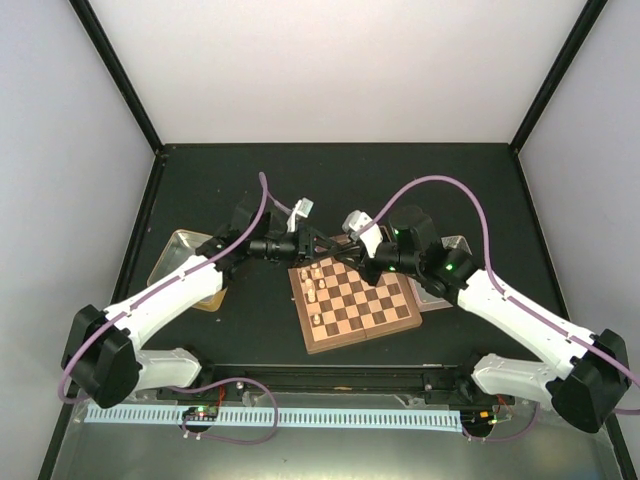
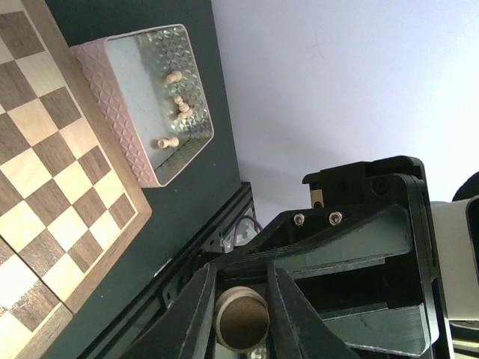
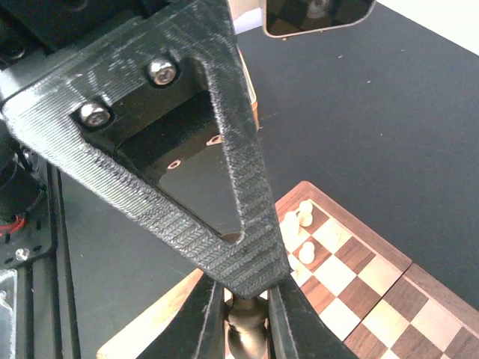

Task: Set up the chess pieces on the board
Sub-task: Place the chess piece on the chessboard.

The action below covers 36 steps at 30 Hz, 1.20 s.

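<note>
Left hand (image 2: 242,295) pinches a round-based chess piece (image 2: 241,323); right hand (image 3: 247,307) clamps a pale chess piece (image 3: 248,338), board (image 3: 352,278) lower right.

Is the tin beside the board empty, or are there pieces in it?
Not empty. The left wrist view shows several pale pieces lying on the floor of the tin.

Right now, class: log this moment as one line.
left claw: shut on pale piece | right claw: shut on pale piece | board: partly set
</note>
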Available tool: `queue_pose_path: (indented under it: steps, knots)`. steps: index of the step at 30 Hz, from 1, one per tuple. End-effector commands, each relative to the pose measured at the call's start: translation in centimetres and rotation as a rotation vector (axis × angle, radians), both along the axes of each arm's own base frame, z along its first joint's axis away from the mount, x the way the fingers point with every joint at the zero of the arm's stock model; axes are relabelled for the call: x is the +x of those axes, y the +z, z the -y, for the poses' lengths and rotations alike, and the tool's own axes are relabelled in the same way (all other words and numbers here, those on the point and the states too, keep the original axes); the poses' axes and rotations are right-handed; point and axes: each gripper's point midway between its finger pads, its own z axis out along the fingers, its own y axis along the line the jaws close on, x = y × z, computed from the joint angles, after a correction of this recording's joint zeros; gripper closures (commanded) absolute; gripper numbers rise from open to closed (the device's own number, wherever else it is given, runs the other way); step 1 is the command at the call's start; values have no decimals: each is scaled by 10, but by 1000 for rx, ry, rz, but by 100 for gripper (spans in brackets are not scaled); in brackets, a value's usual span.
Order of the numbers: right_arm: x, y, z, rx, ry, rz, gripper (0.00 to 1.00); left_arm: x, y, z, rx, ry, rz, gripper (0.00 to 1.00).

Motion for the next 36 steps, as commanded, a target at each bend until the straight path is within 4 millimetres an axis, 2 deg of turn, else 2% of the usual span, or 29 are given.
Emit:
queue_pose_path:
  steps: [1, 3, 6, 8, 10, 14, 17, 19, 24, 28, 31, 34, 36]
  knots:
    - [12, 37, -6, 98, -78, 9, 85, -7, 27, 1, -76, -22, 61, 94]
    - [16, 46, -1, 147, -150, -45, 64, -5, 34, -3, -90, 0, 93, 94]
    - [11, 71, 8, 311, -210, -133, 35, 0, 48, -11, -118, 49, 141, 95]
    - [8, 90, 14, 442, -253, -212, 25, 3, 61, -15, -155, 77, 165, 94]
    - [9, 99, 19, 564, -302, -326, 20, 5, 74, -18, -192, 106, 181, 94]
    - [16, 92, 15, 726, -384, -644, 21, 6, 99, -23, -289, 146, 194, 94]
    - [13, 98, 0, 837, -297, -825, 31, 7, 115, -26, -350, 167, 220, 94]
    - [10, 104, -10, 874, -230, -919, 42, 8, 121, -27, -368, 179, 223, 94]
    - [9, 128, -15, 946, -146, -942, 65, 8, 122, -28, -383, 185, 208, 95]
    - [10, 134, -7, 990, -171, -932, 75, 7, 119, -29, -387, 189, 196, 95]
    - [11, 129, -6, 987, -189, -936, 75, 7, 117, -30, -389, 191, 191, 95]
    - [11, 125, -4, 995, -200, -942, 65, 6, 117, -30, -394, 193, 185, 95]
    - [12, 124, -1, 1004, -208, -937, 63, 6, 116, -31, -395, 197, 183, 95]
